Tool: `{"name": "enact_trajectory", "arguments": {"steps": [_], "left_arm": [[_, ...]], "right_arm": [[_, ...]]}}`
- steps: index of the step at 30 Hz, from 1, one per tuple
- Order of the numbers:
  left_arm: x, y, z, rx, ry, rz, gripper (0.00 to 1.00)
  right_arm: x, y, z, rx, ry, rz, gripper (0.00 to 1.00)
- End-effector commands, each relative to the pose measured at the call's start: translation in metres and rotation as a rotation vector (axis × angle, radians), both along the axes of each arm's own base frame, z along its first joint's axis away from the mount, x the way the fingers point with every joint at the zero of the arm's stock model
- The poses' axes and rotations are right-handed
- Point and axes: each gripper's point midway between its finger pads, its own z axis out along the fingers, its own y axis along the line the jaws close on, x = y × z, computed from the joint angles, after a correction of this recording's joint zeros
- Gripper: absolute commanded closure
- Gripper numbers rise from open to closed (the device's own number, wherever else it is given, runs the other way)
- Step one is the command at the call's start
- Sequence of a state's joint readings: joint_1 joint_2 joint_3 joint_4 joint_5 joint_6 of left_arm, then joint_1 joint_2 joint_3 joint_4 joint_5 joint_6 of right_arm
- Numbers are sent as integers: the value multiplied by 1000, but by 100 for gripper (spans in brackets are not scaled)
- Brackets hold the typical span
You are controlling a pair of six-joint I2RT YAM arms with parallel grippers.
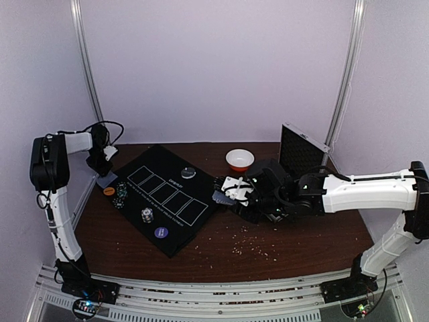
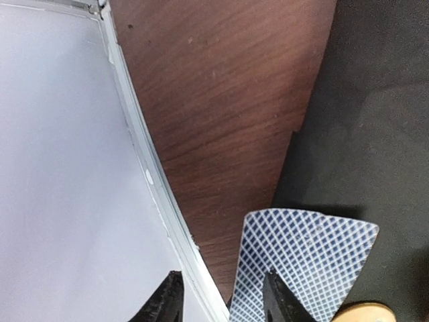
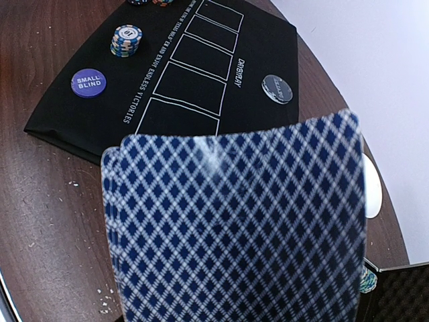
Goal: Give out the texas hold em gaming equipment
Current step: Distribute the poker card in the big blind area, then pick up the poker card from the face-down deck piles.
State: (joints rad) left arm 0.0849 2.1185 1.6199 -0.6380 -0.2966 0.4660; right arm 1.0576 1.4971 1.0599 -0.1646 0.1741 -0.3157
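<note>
My left gripper [image 2: 222, 302] stands open at the table's far left edge, low over a blue-backed playing card [image 2: 305, 258] that lies half on the black mat [image 2: 382, 134]. Its right finger [image 2: 278, 298] overlaps the card. Beside that card is an orange disc [image 1: 108, 191]. My right gripper [image 1: 228, 193] is shut on a fanned pack of playing cards [image 3: 234, 228], which hides its fingers. On the mat are chip stacks [image 1: 120, 194], another stack [image 3: 126, 39], a purple "small blind" disc [image 3: 88, 82] and a grey disc [image 3: 277, 88].
A white bowl with an orange rim [image 1: 239, 159] stands behind the right gripper, and the open silver case [image 1: 301, 151] stands to its right. A metal rail [image 2: 144, 174] and white wall run close beside the left gripper. Crumbs lie scattered on the brown table [image 1: 255, 245].
</note>
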Motion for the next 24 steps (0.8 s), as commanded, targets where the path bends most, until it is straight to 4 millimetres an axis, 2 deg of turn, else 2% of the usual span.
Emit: {"name": "enact_trajectory", "arguments": {"steps": [1, 4, 6, 8, 9, 11, 14, 15, 17, 21, 24], "left_arm": [[25, -14, 92, -89, -263, 45, 54], [24, -36, 146, -254, -398, 78, 52], [14, -66, 182, -417, -474, 37, 48], [-4, -110, 214, -585, -522, -50, 44], [-15, -138, 226, -667, -519, -127, 42], [-43, -194, 240, -787, -490, -249, 38], [-98, -287, 241, -1010, -349, -471, 30], [-118, -312, 239, -1080, -297, -532, 26], [-151, -349, 233, -1191, -208, -611, 20], [-194, -395, 220, -1283, -101, -711, 17], [-210, -415, 219, -1352, -61, -765, 12]], "right_arm": [[4, 1, 15, 28, -13, -17, 53], [6, 2, 19, 35, -26, -24, 53], [9, 3, 24, 42, -37, -31, 53], [11, 3, 28, 44, -50, -37, 53], [12, 3, 30, 49, -58, -41, 53], [13, 5, 34, 65, -71, -46, 53], [14, 12, 41, 97, -87, -39, 53], [14, 14, 43, 106, -91, -36, 53], [14, 19, 47, 126, -95, -30, 53], [14, 27, 53, 166, -100, -22, 53], [12, 35, 53, 177, -91, -15, 53]]}}
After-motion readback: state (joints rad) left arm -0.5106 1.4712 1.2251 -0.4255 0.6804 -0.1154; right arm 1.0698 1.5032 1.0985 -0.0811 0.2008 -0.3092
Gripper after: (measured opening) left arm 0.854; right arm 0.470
